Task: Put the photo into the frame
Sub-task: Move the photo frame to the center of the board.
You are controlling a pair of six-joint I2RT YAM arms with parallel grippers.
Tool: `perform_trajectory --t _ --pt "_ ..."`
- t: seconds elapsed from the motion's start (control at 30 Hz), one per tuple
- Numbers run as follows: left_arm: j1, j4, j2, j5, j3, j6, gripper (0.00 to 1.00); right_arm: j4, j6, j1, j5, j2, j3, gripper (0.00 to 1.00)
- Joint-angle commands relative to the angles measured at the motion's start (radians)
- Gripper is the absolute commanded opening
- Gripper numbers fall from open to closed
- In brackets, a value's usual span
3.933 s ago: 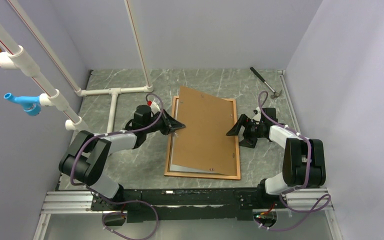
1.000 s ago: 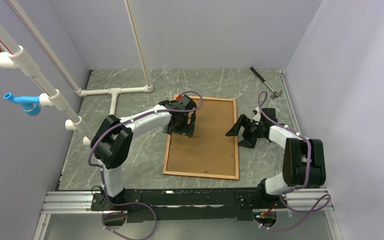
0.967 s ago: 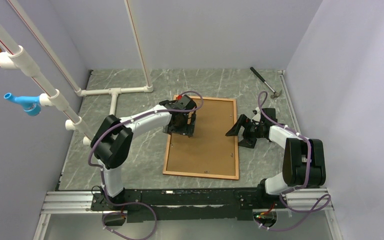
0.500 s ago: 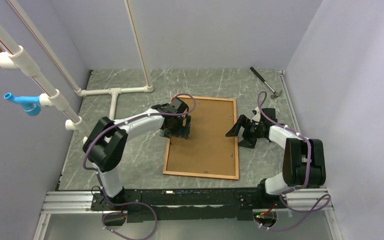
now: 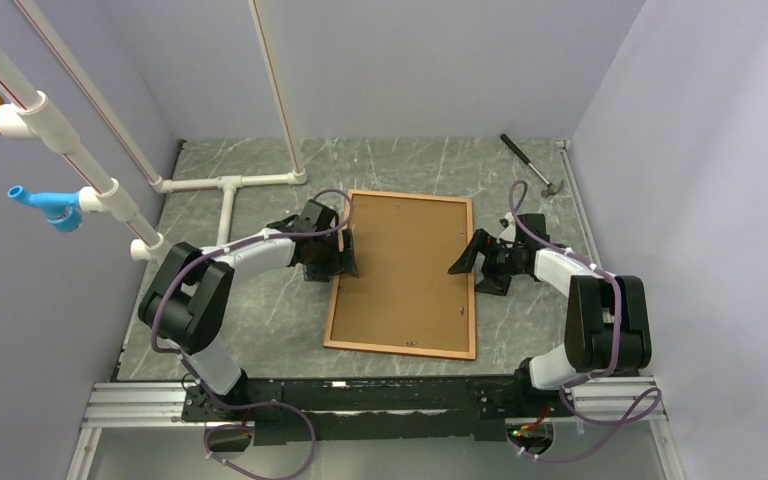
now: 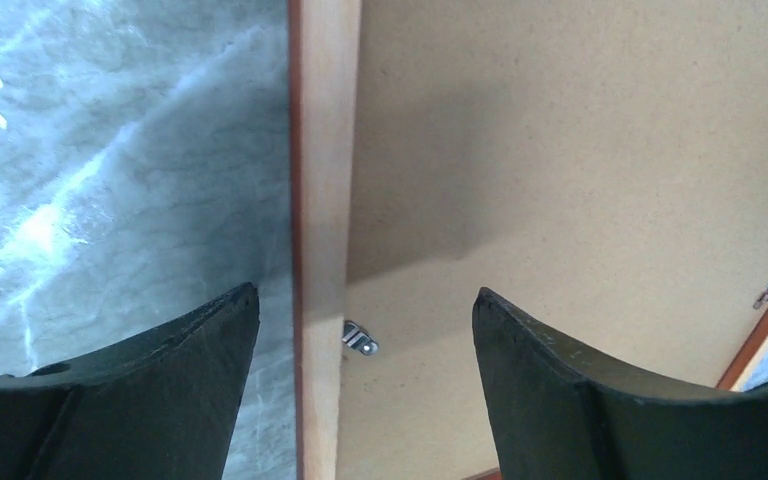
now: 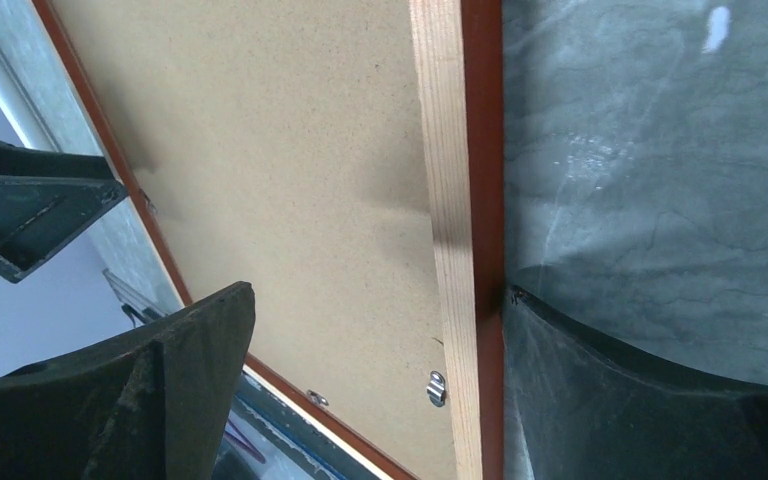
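Starting big: grey marble-look bench (image 5: 260, 300) with the frame (image 5: 400, 349) lying flat, back side up, in the middle between the two arms. Filling it edge to edge, a brown fibreboard backing panel (image 5: 405, 270), apparently seated level inside the rails. No sign of the photo anywhere. Can't see it, presumably sandwiched under that panel, so most likely already in. Over the left rail, left hand (image 6: 364, 300) spread wide, straddling the wood with nothing gripped. Same story for the right hand (image 7: 378, 292) over the right rail: jaws wide, outer finger seemingly butted against the rail's edge, holding nothing. Looks like the squaring-up and locking stage. To do it well: nudge gently from both sides at once to avoid skating the frame across the bench, check for a flush fit all round, then swing the little metal turn clips (image 6: 358, 338) over the board without popping a corner back up. Tiny targets, so go slow, one fingertip.
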Motion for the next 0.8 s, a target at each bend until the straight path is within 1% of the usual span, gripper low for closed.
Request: perform_trajectory --t 0.0,0.23,0.37,0.5,0.77 --pt "0.001 0.05 -0.01 0.06 -0.011 -0.005 0.8 -0.014 -0.009 0.058 0.034 0.016 0.039 0.94" --pt "0.0 0.046 -0.032 0.086 -0.029 0.006 0.65 -0.045 -0.005 0.149 0.123 0.014 0.079 0.93" --pt "0.0 0.022 -0.057 0.075 -0.048 0.007 0.64 -0.063 -0.001 0.202 0.174 0.016 0.102 0.93" --pt "0.001 0.037 -0.085 0.081 -0.1 -0.01 0.64 -0.073 0.004 0.256 0.215 0.023 0.118 0.93" --pt "-0.002 0.027 -0.165 0.054 -0.172 -0.042 0.65 -0.075 0.025 0.294 0.226 0.004 0.092 0.93"
